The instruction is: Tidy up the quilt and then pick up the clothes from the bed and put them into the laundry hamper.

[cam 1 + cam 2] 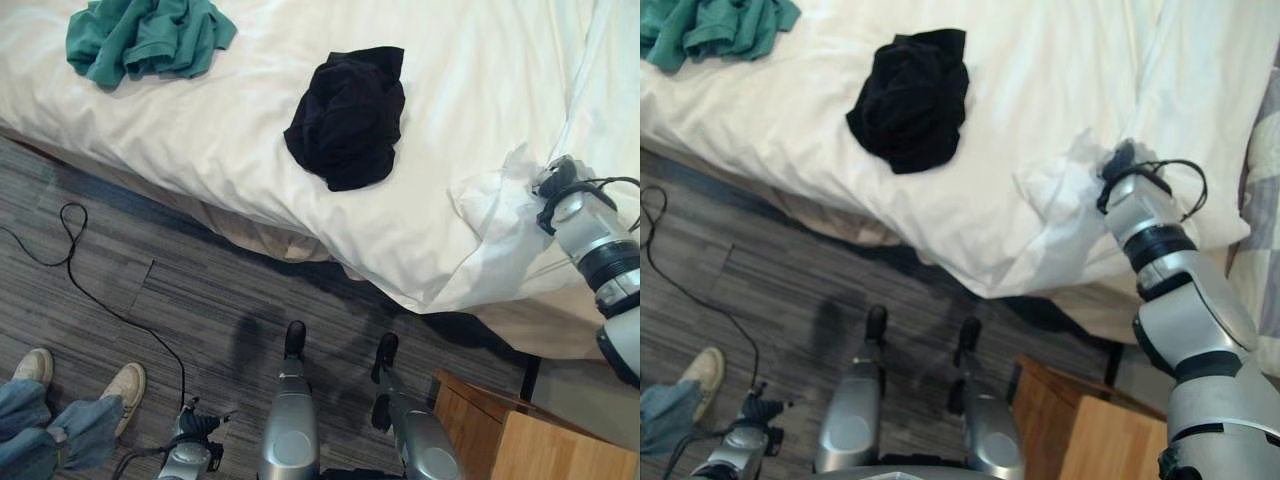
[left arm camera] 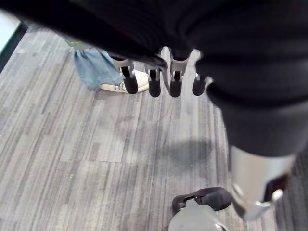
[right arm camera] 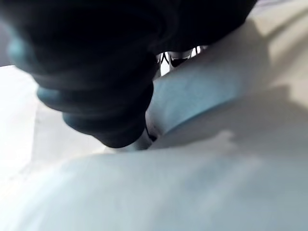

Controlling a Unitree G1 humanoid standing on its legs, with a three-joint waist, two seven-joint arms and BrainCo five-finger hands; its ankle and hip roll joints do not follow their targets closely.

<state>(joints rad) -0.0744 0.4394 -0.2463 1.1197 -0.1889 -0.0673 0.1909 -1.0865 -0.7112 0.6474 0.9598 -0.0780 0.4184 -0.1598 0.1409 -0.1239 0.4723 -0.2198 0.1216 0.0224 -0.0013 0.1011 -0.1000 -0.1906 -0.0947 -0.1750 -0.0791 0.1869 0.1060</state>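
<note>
A white quilt (image 1: 250, 120) covers the bed. On it a crumpled green garment (image 1: 140, 40) lies at the far left, and a black garment (image 1: 348, 115) is heaped near the middle. My right hand (image 1: 558, 185) is buried in a bunched, raised corner of the quilt (image 1: 1065, 185) at the bed's near right edge. The right wrist view has the white cloth (image 3: 202, 144) pressed close against the hand's dark cover. My left hand (image 1: 195, 435) hangs low over the floor at the lower left, fingers (image 2: 154, 84) straight and empty, far from the bed.
A person in jeans and pale shoes (image 1: 125, 385) stands on the grey plank floor (image 1: 200, 300) at the lower left. A wooden bedside cabinet (image 1: 520, 440) stands at the lower right, close under the bed's corner.
</note>
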